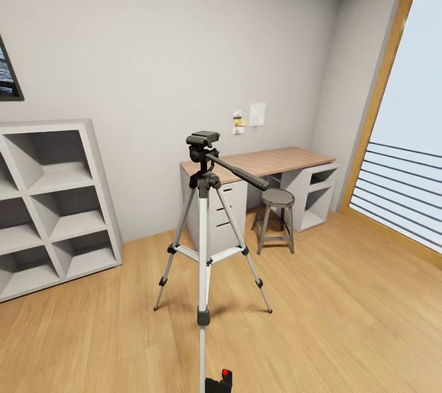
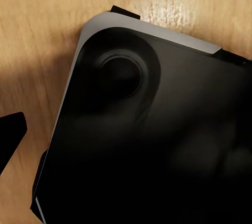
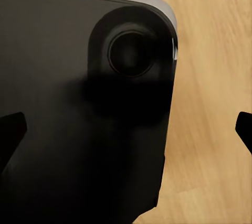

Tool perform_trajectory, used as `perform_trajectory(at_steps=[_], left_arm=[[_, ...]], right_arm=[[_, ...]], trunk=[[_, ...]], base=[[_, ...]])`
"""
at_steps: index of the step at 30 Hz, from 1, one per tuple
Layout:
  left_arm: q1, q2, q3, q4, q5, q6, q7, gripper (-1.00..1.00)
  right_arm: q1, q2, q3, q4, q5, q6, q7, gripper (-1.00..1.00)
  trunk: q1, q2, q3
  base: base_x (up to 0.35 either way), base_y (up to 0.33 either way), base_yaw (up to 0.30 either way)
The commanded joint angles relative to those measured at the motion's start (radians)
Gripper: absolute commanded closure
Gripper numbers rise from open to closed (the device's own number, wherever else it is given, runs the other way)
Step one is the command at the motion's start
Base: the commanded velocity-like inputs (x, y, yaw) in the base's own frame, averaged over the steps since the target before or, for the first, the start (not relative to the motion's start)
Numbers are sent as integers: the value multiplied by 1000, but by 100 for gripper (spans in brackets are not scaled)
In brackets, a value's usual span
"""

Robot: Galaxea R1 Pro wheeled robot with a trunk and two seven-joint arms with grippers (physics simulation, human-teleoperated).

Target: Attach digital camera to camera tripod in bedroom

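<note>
The tripod (image 1: 203,239) stands upright on the wood floor (image 1: 344,313) in the middle of the room, its long axis vertical and its three legs spread. Its dark head (image 1: 202,139) sits level on top, and the long black handle (image 1: 239,172) slants down toward the stool (image 1: 277,216) and the desk (image 1: 270,161) against the far wall. The camera (image 1: 221,382) sits at the near edge of the head view, close in front of the tripod's front leg, red dot up. The right gripper (image 3: 126,129) is open over the robot's dark base (image 3: 79,129), fingertips wide apart. For the left gripper (image 2: 10,137), one dark fingertip shows and I cannot tell its state. A white shelf unit (image 1: 52,202) stands on the left.
</note>
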Motion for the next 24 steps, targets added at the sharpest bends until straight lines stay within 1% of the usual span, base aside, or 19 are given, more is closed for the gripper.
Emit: perform_trajectory(at_steps=[1,5,6,10,11,15,20,24], left_arm=[[0,0,1,-1,4,-2,0,-100],[0,0,1,-1,4,-2,1,-100],[0,-2,1,-1,4,-2,4,-100],[0,-3,1,-2,4,-2,4,-100],[0,-3,1,-2,4,-2,4,-100],[0,-4,1,-2,3,-2,5,-100],[0,-4,1,-2,3,-3,6,-100],[0,-4,1,-2,3,-2,6,-100]], right_arm=[[0,-1,7,0,2,-2,1,-100],[0,0,24,0,2,-2,1,-100],[0,0,43,1,-7,3,-14,-100],[0,-2,46,-6,-5,8,-12,-100],[0,0,46,-35,-4,4,-13,-100],[0,7,47,-76,-2,7,-11,-100],[0,9,49,-94,1,8,-8,-100],[0,4,50,-97,0,5,-8,-100]], trunk=[[0,0,-1],[0,0,-1],[0,0,-1],[0,0,-1],[0,0,-1],[0,0,-1],[0,0,-1],[0,0,-1]], base=[[0,0,0],[0,0,0],[0,0,0],[0,0,0],[0,0,0],[0,0,0],[0,0,0],[0,0,0]])
